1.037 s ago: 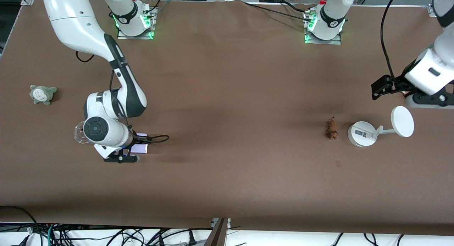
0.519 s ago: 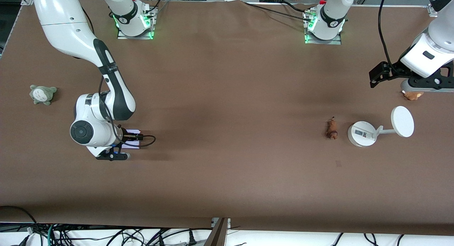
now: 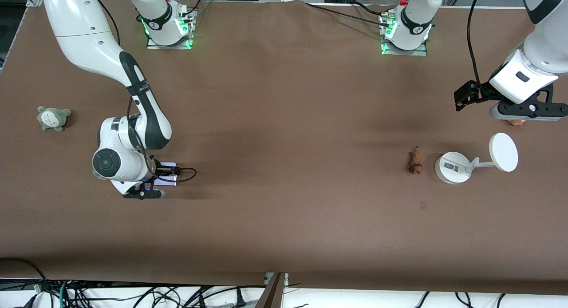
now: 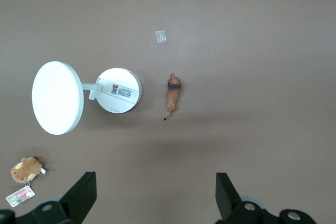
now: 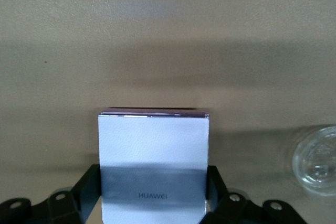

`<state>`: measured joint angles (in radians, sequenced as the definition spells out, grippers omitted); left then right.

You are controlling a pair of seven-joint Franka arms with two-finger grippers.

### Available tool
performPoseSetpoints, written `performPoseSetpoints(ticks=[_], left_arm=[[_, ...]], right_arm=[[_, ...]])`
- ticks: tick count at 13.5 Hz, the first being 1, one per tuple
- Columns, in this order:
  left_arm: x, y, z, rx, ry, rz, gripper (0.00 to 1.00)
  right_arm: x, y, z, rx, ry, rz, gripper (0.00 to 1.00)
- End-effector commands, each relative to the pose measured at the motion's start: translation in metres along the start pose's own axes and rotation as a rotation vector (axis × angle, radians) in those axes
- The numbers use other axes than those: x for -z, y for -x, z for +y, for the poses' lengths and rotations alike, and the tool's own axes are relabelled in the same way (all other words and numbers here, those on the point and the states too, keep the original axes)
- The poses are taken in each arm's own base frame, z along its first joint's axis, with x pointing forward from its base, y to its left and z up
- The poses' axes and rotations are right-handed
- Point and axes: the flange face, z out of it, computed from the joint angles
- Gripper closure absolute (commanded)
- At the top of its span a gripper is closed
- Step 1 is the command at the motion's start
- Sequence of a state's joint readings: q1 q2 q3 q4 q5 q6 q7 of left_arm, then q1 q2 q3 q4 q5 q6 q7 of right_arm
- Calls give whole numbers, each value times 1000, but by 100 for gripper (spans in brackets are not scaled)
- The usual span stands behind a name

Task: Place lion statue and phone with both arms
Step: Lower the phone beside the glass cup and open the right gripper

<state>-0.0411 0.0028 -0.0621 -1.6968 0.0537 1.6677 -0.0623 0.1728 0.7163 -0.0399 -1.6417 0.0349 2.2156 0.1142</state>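
Phone (image 5: pixel 153 161) low over desk (image 3: pixel 284 121) toward right arm's end, well in from edges, sits between right gripper (image 3: pixel 143 193) fingers; contact unclear, cannot tell if pinched or just released. Lion statue (image 3: pixel 415 161) lies on desk toward left arm's end, just beside white stand (image 3: pixel 452 167), apparently placed. Left gripper (image 3: pixel 528 112) spread, empty, high over plush (image 4: pixel 26 169). Remaining: phone release, 1 step.

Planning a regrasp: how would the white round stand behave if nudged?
The white round stand probably tips or pivots: its big disc sits off-centre on a thin arm. It looks rigid and smooth, so likely to slide rather than roll.
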Motion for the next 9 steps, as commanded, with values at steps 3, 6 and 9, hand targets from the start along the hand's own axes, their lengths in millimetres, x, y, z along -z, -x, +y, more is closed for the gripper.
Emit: performPoseSetpoints(ticks=[3, 6, 9], left_arm=[[2, -4, 0, 1, 29, 4, 0], [2, -4, 0, -1, 23, 4, 0], [2, -4, 0, -3, 22, 3, 0]], right_arm=[[99, -5, 2, 72, -23, 100, 0], [201, -2, 42, 125, -3, 170, 0], [259, 21, 75, 113, 2, 117, 0]])
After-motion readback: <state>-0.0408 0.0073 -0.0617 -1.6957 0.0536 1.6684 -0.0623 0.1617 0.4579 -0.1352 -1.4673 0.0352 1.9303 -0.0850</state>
